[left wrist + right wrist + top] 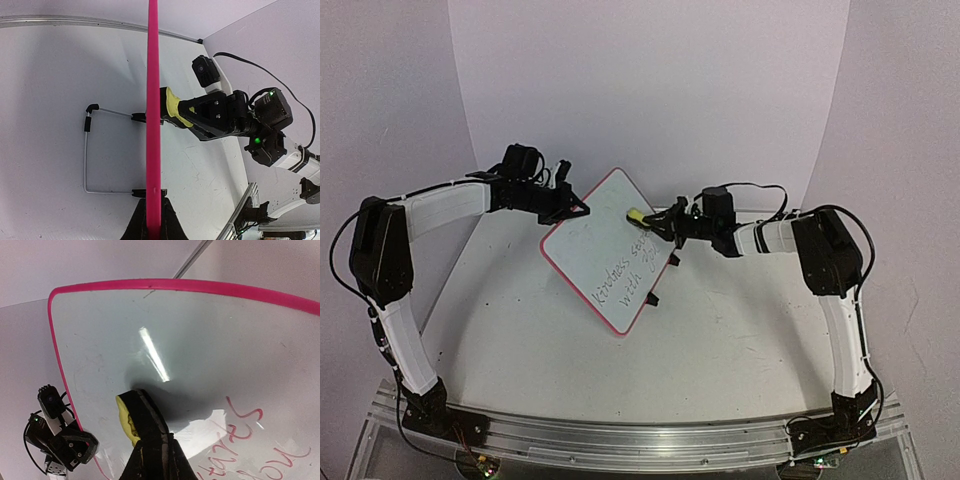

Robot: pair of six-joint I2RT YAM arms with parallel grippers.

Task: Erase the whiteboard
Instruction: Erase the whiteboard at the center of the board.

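The whiteboard (605, 250) stands tilted on edge over the middle of the worktop (740, 340). Its far-left edge is clamped in the closed left pincer (568, 205). I cannot tell whether its near corner touches the worktop. Handwritten lines cover the near part of its face, while the far part looks clean.

It seems light, thin and stiff, with a slick face, so it probably pivots or flexes under pressure. The pink frame (153, 100) is the sensible place to hold, and a firmer grip there would resist the wiping force. A wire stand (87, 150) juts from its back.

The right pincer (655, 222) is closed on a yellow-and-black eraser block (126, 416), pressed against the board's far-right area.
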